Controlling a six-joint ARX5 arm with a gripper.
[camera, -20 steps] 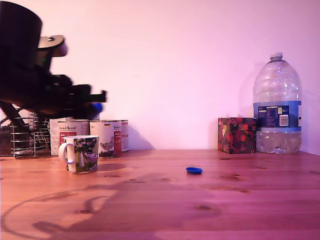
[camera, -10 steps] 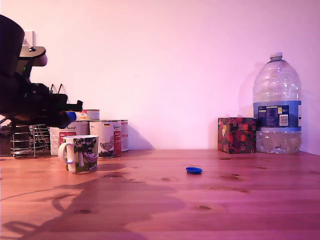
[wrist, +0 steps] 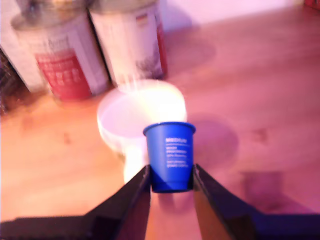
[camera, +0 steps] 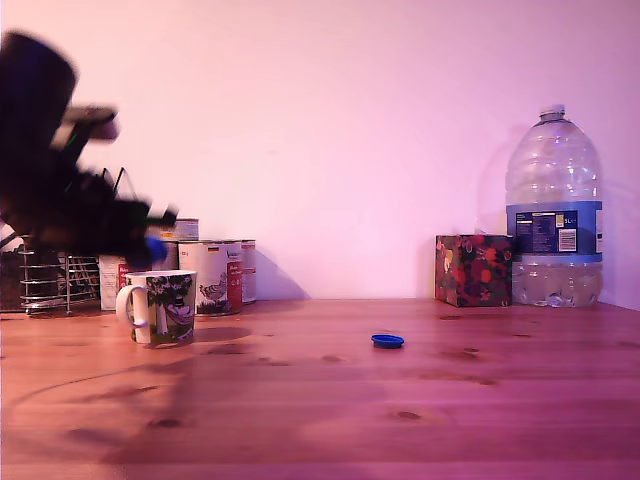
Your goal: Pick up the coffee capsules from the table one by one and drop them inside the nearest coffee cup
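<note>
Above the coffee cup (camera: 160, 307), in the exterior view, the blurred gripper (camera: 152, 243) carries a blue coffee capsule (camera: 155, 247) just over the rim. A flat blue cap (camera: 388, 341) lies on the table (camera: 320, 400), well apart from the cup toward the exterior view's right. Tins (camera: 212, 275) and a wire rack (camera: 45, 280) stand just behind the cup; a patterned box (camera: 473, 270) and a water bottle (camera: 554, 212) stand far from it.

In the wrist view, the gripper (wrist: 170, 181) is clamped on the capsule (wrist: 169, 156), which hangs over the near edge of the cup's white interior (wrist: 142, 115). Released here, it could strike the rim and roll out; the tins (wrist: 95, 42) close behind leave little room to overshoot.
</note>
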